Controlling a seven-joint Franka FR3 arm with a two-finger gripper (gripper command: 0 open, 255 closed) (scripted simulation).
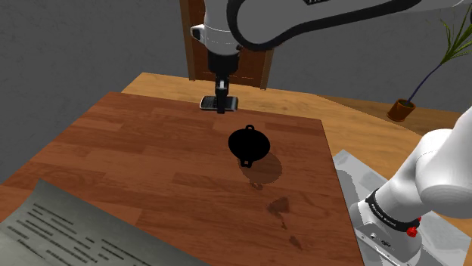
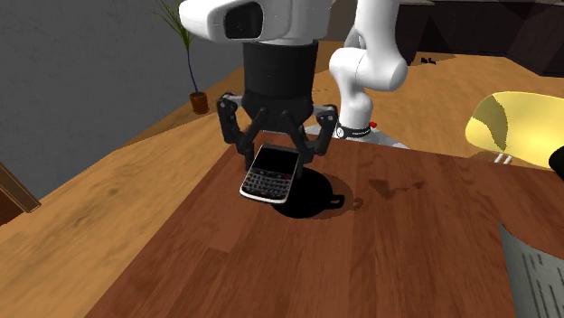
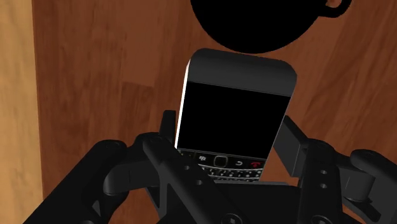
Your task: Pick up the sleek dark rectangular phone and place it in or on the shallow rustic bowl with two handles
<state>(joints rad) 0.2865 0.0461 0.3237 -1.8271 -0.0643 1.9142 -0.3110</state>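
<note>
The arm (image 1: 442,177) is white, fat and round, with dark rings at its joints. Its claw (image 2: 277,155) is all black. Just above the grey stand (image 1: 349,177), a black band (image 1: 387,215) has a small red dot.

In the upper middle of the frame, the black gripper (image 1: 222,106) hangs from the white arm (image 1: 302,23) with its fingers clasping a flat dark phone (image 1: 207,103), which lies level over the far edge of the brown wooden table (image 1: 136,151). Just below and right of it, near the centre, a black bowl (image 1: 249,143) with two small handles sits on the table. A printed grey sheet (image 1: 60,230) lies in the lower left corner, a potted plant (image 1: 402,109) stands on the floor at upper right, and the grey stand (image 1: 349,180) shows at lower right.
</note>
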